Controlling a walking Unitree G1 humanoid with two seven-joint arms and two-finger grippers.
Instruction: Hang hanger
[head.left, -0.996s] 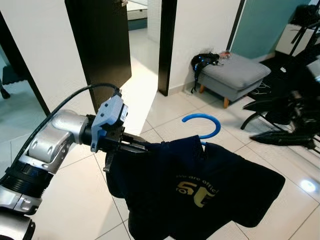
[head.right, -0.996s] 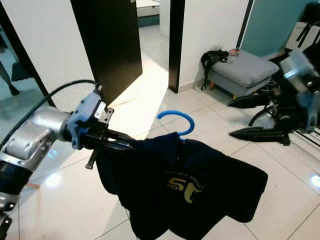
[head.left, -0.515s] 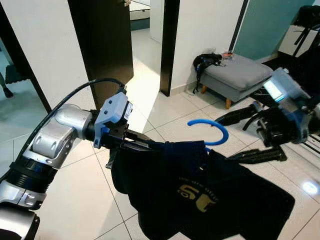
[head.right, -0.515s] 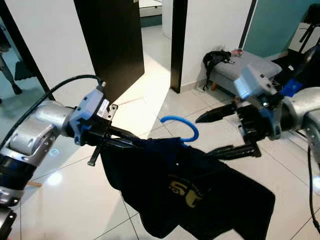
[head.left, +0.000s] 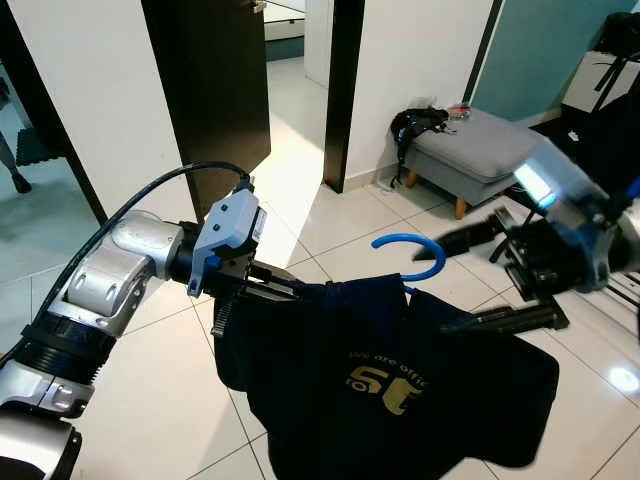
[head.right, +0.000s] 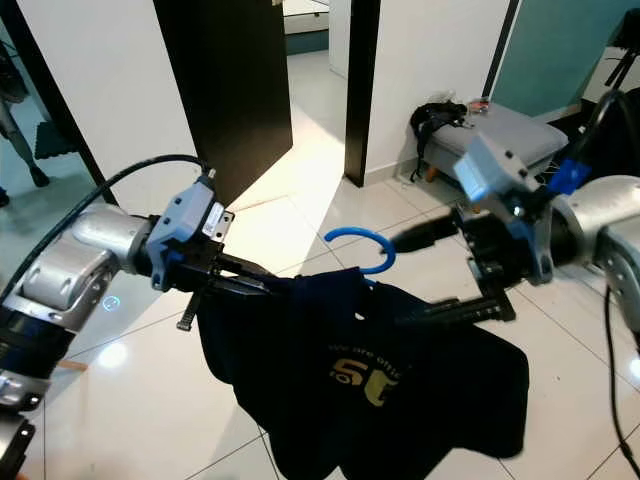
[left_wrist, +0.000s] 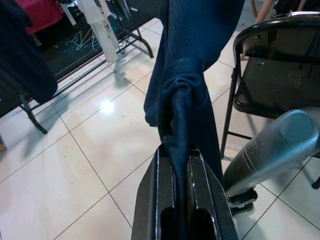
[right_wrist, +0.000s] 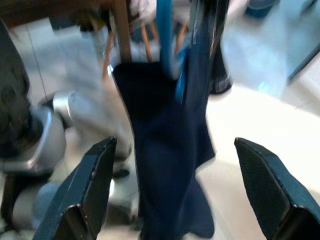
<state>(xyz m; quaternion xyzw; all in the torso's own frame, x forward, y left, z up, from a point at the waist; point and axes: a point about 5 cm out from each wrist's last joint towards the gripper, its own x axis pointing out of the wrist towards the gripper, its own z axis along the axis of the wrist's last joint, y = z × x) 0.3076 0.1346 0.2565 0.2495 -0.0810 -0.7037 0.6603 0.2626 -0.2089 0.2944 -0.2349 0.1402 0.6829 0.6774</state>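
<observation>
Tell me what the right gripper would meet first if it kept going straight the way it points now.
Most likely the dark shirt on the blue hanger: in the right wrist view it hangs between the open jaws of the right gripper, straight ahead. Depth is unclear; the picture is blurred.

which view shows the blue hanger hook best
The left eye view: the whole curve of the blue hanger hook stands out against the pale floor tiles, above the dark shirt. The right eye view shows it equally whole. The right wrist view shows blurred blue. The left wrist view shows shirt fabric.
</observation>
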